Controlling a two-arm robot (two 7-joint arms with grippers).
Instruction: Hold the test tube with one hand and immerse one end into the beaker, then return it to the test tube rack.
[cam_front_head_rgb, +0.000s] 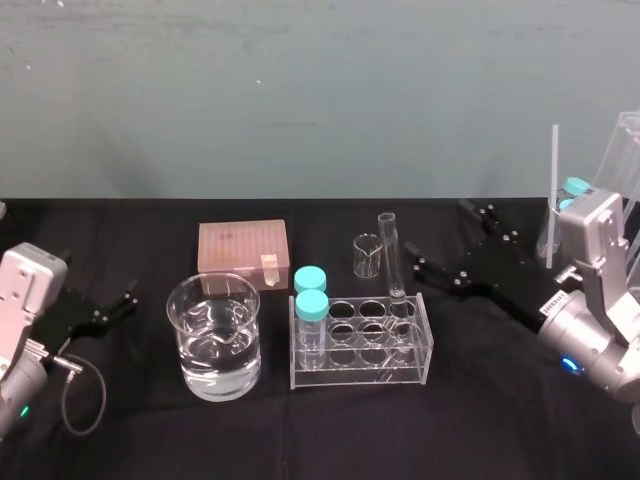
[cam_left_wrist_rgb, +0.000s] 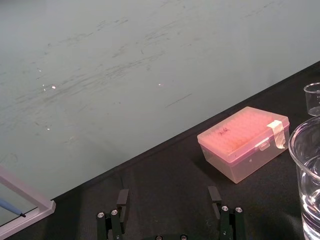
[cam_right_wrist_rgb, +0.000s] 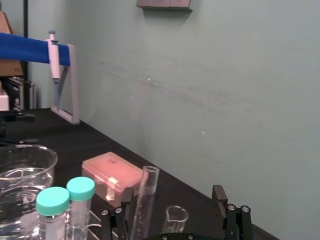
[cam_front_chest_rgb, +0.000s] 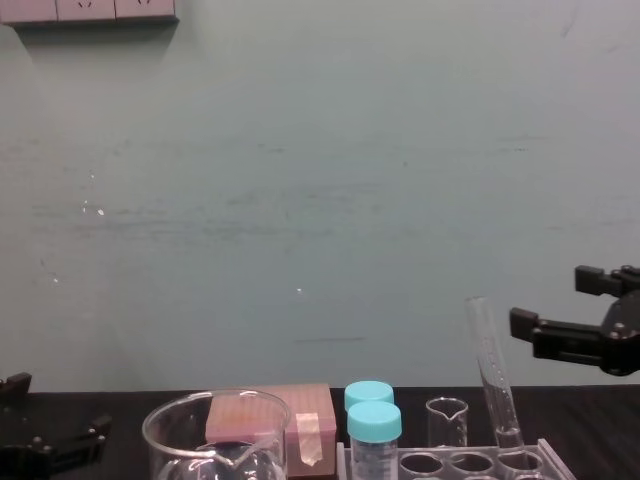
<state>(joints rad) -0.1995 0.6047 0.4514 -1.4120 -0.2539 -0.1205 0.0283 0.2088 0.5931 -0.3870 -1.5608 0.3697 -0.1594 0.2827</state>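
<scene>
Tabletop (cam_front_head_rgb: 500, 400), black, across the lower half of the head view. Right end effector (cam_front_head_rgb: 440, 238), right of centre there, spread wide and empty, near the tube's upper part but apart from it. Left end effector (cam_left_wrist_rgb: 167, 199), parked at the head view's left edge, likewise spread wide, holding nothing. Test tube rack (cam_front_head_rgb: 360, 375), clear plastic, centre of the head view, round holes in its top plate. Beaker (cam_front_head_rgb: 214, 338), wide and spouted, lower left of centre, just beside the rack, about half full of clear liquid. Pink lidded box (cam_front_head_rgb: 243, 257), behind the beaker. Test tube (cam_front_head_rgb: 392, 255), in the rack's rear right-hand hole, rounded end down, leaning slightly, most of its length bare above the plate. Judged light, rigid, brittle and slick: thin glass, likely to slip under a loose pinch and to crack under a hard one. Best taken gently on the bare shaft midway between plate and lip, then drawn out along its own lean to avoid levering against the hole. Two teal-capped vials (cam_front_head_rgb: 311, 295), at the rack's left end. Small beaker (cam_front_head_rgb: 367, 255), behind the rack, just left of the tube.
</scene>
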